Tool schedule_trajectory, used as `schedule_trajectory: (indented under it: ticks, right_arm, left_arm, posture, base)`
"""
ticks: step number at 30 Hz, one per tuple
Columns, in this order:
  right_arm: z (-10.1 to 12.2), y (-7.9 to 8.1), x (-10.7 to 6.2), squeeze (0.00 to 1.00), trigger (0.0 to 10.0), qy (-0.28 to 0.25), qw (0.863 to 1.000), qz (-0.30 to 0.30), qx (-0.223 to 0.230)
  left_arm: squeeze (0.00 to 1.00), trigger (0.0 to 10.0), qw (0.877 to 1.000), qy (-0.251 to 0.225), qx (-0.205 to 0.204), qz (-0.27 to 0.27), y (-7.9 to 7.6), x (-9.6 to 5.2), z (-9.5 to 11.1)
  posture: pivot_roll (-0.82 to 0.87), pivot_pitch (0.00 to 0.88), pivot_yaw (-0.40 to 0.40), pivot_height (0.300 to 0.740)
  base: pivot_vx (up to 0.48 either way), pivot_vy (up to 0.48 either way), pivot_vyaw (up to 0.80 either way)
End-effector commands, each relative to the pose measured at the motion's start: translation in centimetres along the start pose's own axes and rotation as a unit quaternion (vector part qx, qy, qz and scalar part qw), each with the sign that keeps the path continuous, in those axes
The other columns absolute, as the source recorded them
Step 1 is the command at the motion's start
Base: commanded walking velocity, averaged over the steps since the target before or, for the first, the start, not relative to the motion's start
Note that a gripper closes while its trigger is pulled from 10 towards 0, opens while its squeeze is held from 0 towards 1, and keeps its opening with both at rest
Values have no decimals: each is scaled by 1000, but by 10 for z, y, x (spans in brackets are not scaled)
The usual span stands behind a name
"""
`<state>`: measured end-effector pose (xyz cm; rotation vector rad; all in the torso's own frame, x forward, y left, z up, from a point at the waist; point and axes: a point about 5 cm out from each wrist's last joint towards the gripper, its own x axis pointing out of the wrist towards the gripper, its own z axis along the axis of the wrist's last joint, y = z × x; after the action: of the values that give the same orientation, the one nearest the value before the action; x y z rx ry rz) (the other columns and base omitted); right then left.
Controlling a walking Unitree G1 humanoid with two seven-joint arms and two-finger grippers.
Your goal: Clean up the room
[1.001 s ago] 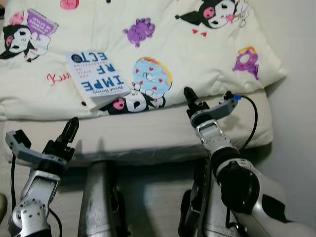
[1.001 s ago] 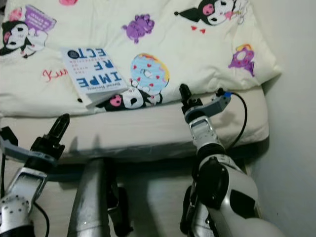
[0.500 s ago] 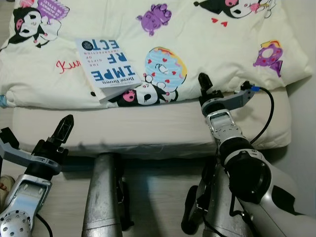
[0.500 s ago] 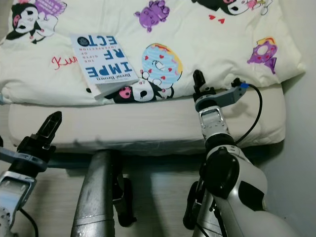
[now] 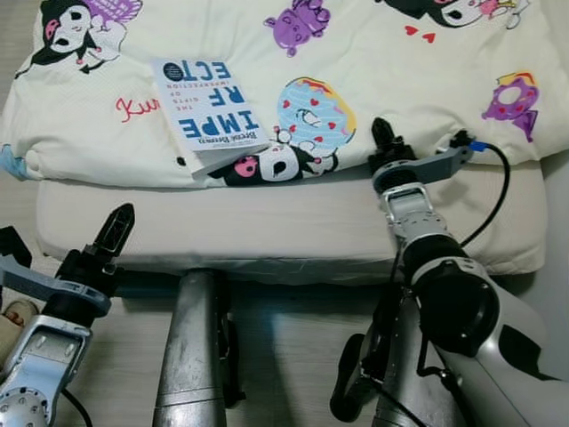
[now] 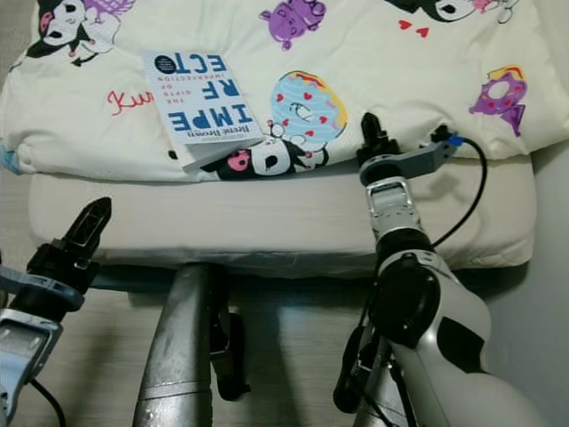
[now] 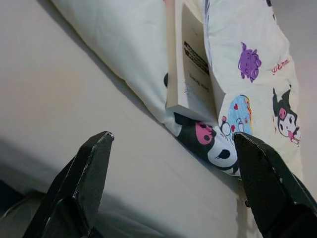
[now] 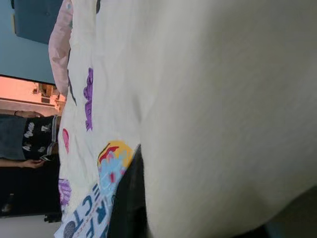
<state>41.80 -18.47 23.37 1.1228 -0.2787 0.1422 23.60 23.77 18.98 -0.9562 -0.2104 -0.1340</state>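
The left gripper [image 7: 171,183] had its two long black fingers spread wide and empty, hovering low at the mattress edge just short of the blue-and-white paperback book [image 5: 206,114]. The right gripper [image 5: 386,142] pressed against the cream cartoon-print duvet [image 5: 418,80] beside the book — whether its fingers were apart I could not tell. The book lay on the soft duvet near its front edge; a clumsy push could probably slide it off or drag the cover. The right fingertips were buried in fabric.
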Motion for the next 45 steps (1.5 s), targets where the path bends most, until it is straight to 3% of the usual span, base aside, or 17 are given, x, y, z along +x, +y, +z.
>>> schedule_trajectory:
  ticks: [1, 3, 4, 8, 10, 12, 13, 15, 16, 18, 22, 24, 35, 38, 45]
  right_arm:
    - [13, -11, -5, 0, 0, -27, 999, -17, -9]
    - [22, -15, -6, 0, 0, -40, 999, -24, -21]
    - [38, -25, -11, 0, 0, -58, 996, -48, -52]
    - [47, -33, -16, 0, 0, -68, 993, -64, -72]
    - [59, -53, -28, 0, 0, -79, 985, -102, -111]
    - [62, -60, -34, 0, 0, -81, 982, -117, -127]
    - [62, -60, -34, 0, 0, -81, 982, -117, -127]
    - [64, -81, -50, 0, 0, -79, 974, -153, -145]
    - [64, -81, -50, 0, 0, -79, 974, -153, -145]
    - [59, -102, -69, 0, 0, -66, 969, -178, -158]
    - [55, -110, -77, 0, 0, -58, 968, -183, -164]
    - [43, -121, -91, 0, 0, -43, 965, -188, -178]
    - [53, -114, -95, 0, 0, -77, 957, -187, -207]
    - [57, -113, -105, 0, 0, -75, 953, -187, -225]
    - [53, -120, -149, 0, 0, -42, 942, -209, -259]
  left_arm:
    - [0, 10000, 1000, 3, -6, 19, 5, -8, -3]
    - [0, 10000, 1000, 4, -9, 20, 6, -7, -5]
    - [0, 10000, 1000, 1, -15, 20, 9, -5, -8]
    - [0, 10000, 1000, -1, -21, 20, 12, -3, -11]
    - [0, 10000, 999, 0, -30, 19, 15, 0, -17]
    - [0, 10000, 999, 0, -34, 19, 16, 1, -19]
    - [0, 10000, 999, 0, -34, 19, 16, 1, -19]
    - [0, 10000, 999, 2, -41, 19, 19, 4, -26]
    - [0, 10000, 999, 2, -41, 19, 19, 4, -26]
    - [0, 10000, 999, 2, -48, 19, 22, 7, -32]
    - [0, 10000, 999, 2, -52, 17, 24, 10, -35]
    - [0, 10000, 998, 0, -59, 11, 30, 20, -44]
    - [0, 10000, 998, -2, -68, 5, 35, 25, -55]
    - [0, 10000, 998, 0, -70, 7, 40, 27, -60]
    - [0, 10000, 997, 2, -71, 9, 49, 31, -67]
  posture:
    - [357, 662, 36, 526]
    - [333, 649, 28, 526]
    - [311, 639, 20, 526]
    - [275, 620, 9, 526]
    - [221, 583, -7, 526]
    - [221, 583, -7, 526]
    - [221, 583, -7, 526]
    - [171, 535, -19, 526]
    - [171, 535, -19, 526]
    - [149, 509, -22, 526]
    - [130, 490, -26, 526]
    - [91, 430, -36, 526]
    - [55, 370, -48, 526]
    - [28, 343, -53, 526]
    - [-13, 305, -47, 526]
  base:
    - [0, 0, 0]
    - [0, 0, 0]
    - [0, 0, 0]
    - [0, 0, 0]
    - [0, 0, 0]
    - [0, 0, 0]
    - [0, 0, 0]
    - [0, 0, 0]
    - [0, 0, 0]
    - [0, 0, 0]
    - [0, 0, 0]
    - [0, 0, 0]
    - [0, 0, 0]
    - [0, 0, 0]
    - [0, 0, 0]
